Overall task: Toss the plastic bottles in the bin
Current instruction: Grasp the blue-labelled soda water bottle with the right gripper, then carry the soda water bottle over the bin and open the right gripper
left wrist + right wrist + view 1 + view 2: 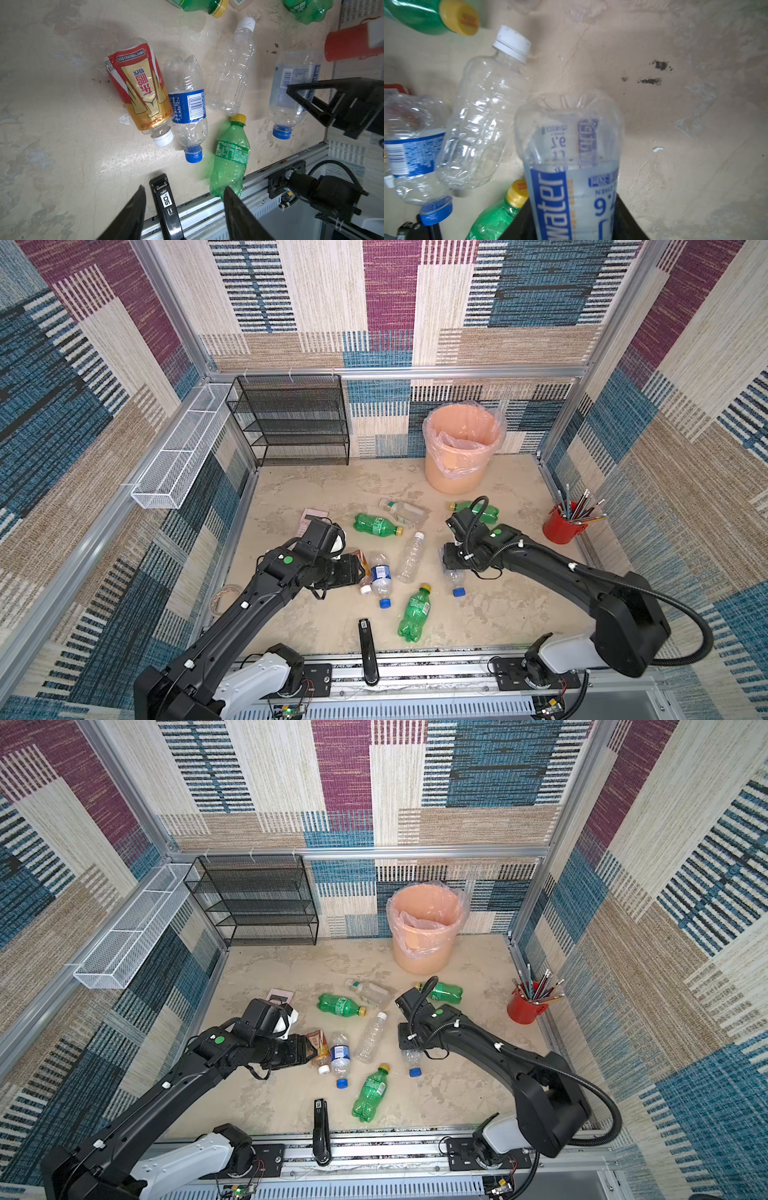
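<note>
The table (519, 605) carries the peach bin (461, 448) upright at its far side, bag-lined. Most of the plastic bottles (409, 558) lie on their sides mid-table, well apart from it. They look empty — light, thin-walled and slick, likely to dent or squirt free if pinched hard; mid-body across the label seems the surest hold. The right pincer (573, 199) is clenched on a blue-labelled water bottle (569, 145) at its body. The left pincer (185, 188) hangs released and empty near the amber bottle (139, 87).

Between the matt black fingers (626, 220): a glossy clear plastic bottle (571, 149). Beyond them: matt, rough, mottled table (685, 104).
</note>
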Controlling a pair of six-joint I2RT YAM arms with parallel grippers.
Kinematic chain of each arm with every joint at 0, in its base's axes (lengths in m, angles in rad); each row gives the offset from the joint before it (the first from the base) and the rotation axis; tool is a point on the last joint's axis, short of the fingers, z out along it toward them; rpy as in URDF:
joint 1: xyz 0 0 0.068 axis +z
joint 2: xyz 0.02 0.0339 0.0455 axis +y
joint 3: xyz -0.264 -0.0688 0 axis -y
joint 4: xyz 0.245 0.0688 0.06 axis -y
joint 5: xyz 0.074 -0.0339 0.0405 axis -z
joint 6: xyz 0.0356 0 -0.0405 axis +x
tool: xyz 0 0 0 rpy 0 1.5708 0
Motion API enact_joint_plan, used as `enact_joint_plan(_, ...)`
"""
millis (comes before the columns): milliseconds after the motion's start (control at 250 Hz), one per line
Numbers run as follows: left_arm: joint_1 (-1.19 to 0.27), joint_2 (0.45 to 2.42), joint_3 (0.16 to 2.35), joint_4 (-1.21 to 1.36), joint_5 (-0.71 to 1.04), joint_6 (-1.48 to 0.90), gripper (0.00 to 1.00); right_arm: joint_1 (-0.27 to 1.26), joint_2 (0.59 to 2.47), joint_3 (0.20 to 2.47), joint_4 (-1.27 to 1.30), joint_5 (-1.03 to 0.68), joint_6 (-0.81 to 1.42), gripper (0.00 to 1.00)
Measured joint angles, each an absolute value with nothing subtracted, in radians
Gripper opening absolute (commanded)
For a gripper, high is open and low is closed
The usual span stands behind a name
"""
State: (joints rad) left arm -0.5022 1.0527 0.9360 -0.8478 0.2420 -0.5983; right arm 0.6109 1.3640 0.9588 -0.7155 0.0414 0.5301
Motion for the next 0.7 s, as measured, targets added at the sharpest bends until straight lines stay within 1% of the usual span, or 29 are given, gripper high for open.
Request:
enact_joint_plan(192, -0.502, 1.060, 0.961, -0.829, 0.241, -0.592, 0.61, 0.595, 1.123, 0.820, -0.592, 0.018, 0.669, 0.44)
enact_joint_plan(360, -0.502, 1.061, 0.985, -0.805, 0.239, -0.590, 0.61, 0.583, 0.965, 0.728, -0.456, 0.041, 0.775, 0.44)
enact_joint_plan(480, -0.502, 1.055, 0.990, -0.786, 0.238, -0.592, 0.61, 0.575, 0.892, 0.685, -0.365, 0.080, 0.831, 0.44)
enact_joint_plan(700, -0.502, 1.044, 0.993, -0.772, 0.238, -0.604, 0.61, 0.563, 0.834, 0.665, -0.234, 0.153, 0.866, 0.44)
